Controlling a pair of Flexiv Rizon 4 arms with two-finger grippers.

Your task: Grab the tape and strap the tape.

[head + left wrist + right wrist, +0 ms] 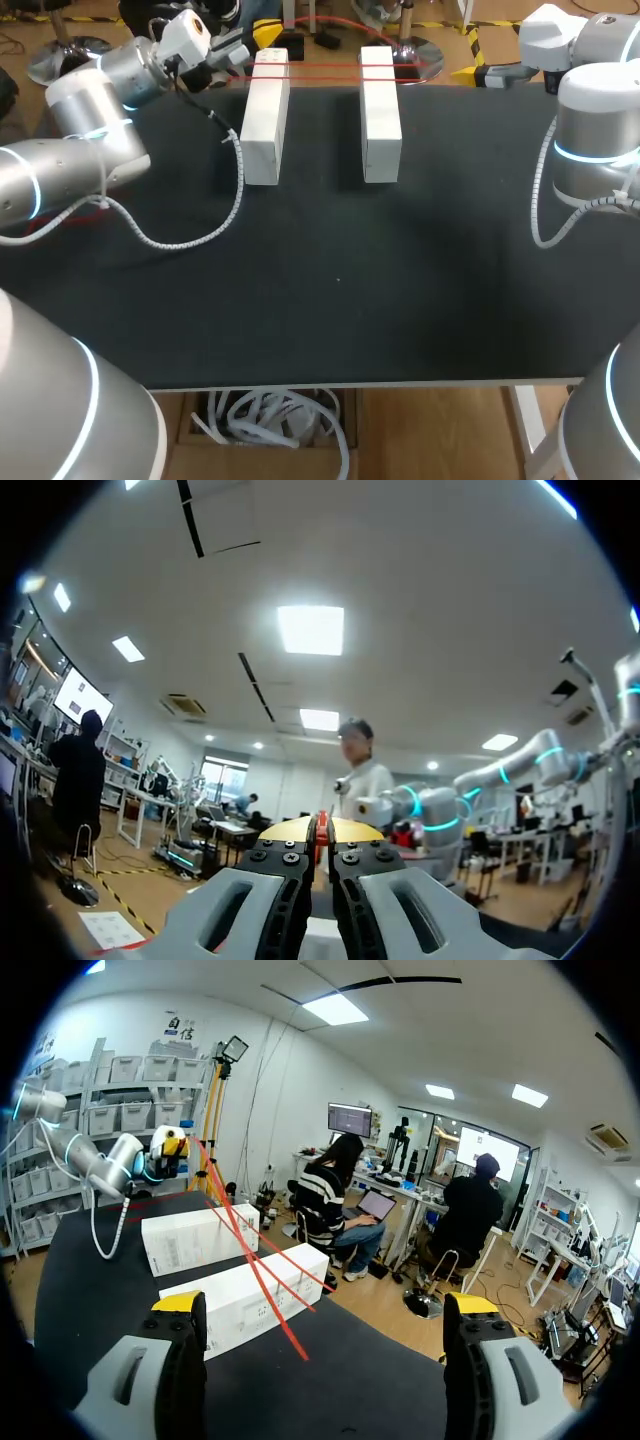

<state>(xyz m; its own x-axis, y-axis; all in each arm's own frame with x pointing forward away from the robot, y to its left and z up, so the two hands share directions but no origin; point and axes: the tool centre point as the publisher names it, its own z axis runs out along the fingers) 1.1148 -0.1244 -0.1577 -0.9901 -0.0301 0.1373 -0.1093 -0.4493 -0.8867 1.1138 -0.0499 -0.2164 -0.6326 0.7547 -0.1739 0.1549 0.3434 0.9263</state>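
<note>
Right now the left gripper (322,829) is clenched on the red tape (270,1285). A bit of red shows pinched between its two yellow tips. In the head view this gripper sits at the far end of the left white block (265,120), near the back edge of the black counter (330,280).

From there the tape runs sideways in thin red lines. It goes over the far end of the left white block, across the gap, and over the far end of the right white block (381,115). Then it goes on a little way toward the right arm's side. So the tape's long way is left to right, and it crosses both blocks, which lie front to back.

The right gripper (325,1305) is wide open and holds nothing. It hangs off the far right corner of the counter, looking left across the blocks. In its own view the red lines come toward it over both blocks. They end just ahead of it, nearer one finger than the other.

I think the left arm is the one to move next, since it holds the tape. To grip the tape too, the right arm would need to reach in toward the right block and get both fingers around the thin strand. I cannot tell if the tape touches the blocks or floats just over them.
</note>
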